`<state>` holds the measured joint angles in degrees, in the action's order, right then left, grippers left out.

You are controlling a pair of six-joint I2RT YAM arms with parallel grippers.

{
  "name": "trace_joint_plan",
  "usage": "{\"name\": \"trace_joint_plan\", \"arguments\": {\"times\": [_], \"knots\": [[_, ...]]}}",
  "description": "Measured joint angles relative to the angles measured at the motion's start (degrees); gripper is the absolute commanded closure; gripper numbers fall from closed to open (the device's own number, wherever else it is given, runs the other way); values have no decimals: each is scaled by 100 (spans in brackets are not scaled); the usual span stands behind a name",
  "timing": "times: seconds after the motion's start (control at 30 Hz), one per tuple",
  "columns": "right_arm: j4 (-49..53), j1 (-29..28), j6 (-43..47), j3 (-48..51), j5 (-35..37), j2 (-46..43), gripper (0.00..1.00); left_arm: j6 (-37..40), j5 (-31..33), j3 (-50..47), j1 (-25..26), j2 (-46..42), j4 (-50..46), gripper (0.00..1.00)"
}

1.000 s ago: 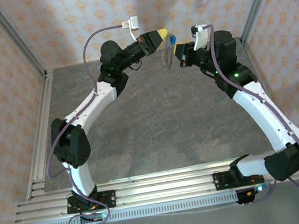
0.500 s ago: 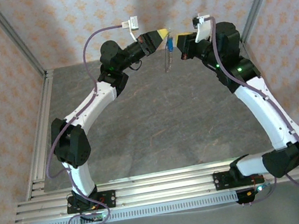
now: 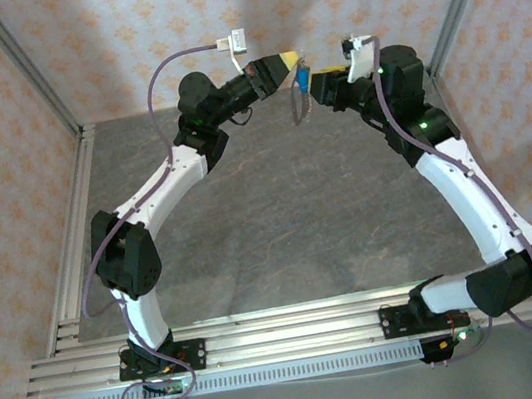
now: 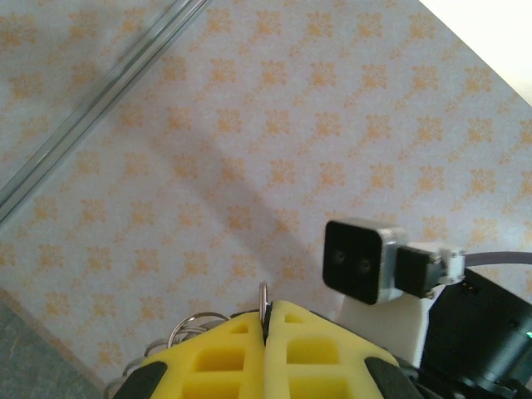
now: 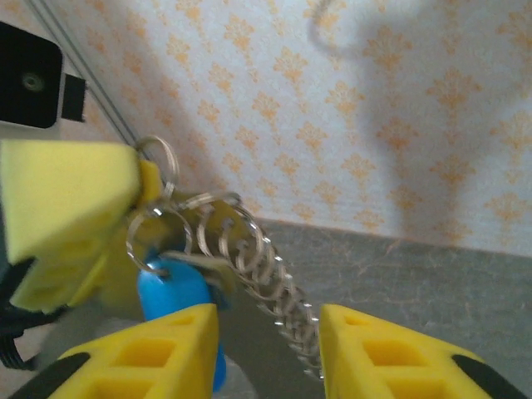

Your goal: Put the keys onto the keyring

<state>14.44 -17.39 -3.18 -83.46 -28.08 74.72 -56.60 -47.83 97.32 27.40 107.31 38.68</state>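
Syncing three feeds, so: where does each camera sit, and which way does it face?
Top external: above, behind the bases, looking down at the grey table; left arm and right arm whole.
Left wrist: on the left arm, facing the patterned wall; its shut left claw pinches the silvery chain-like keyring.
Right wrist: faces the left claw; its open right claw beside the blue-headed key.
Shared: both wrist views show left claw and keyring.

Nothing legible: no words, brands or numbers can be read. The wallpaper (image 4: pixel 249 125) bears a repeating orange floral ornament, not lettering, and the black camera block (image 4: pixel 356 259) has an unmarked face.
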Motion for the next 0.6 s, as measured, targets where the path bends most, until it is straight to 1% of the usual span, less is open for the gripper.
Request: {"name": "trace_joint_plan", "arguments": {"times": [0.17, 0.43, 0.6], "knots": [[-116, 238, -85, 420, -363, -302, 51, 11, -17, 0, 0, 0, -44, 100], [-511, 256, -282, 514, -1115, -374, 50, 11, -35, 0, 0, 0, -50, 100], [-787, 256, -431, 514, -1357, -258, 50, 11, -87, 2, 0, 0, -52, 100]]}}
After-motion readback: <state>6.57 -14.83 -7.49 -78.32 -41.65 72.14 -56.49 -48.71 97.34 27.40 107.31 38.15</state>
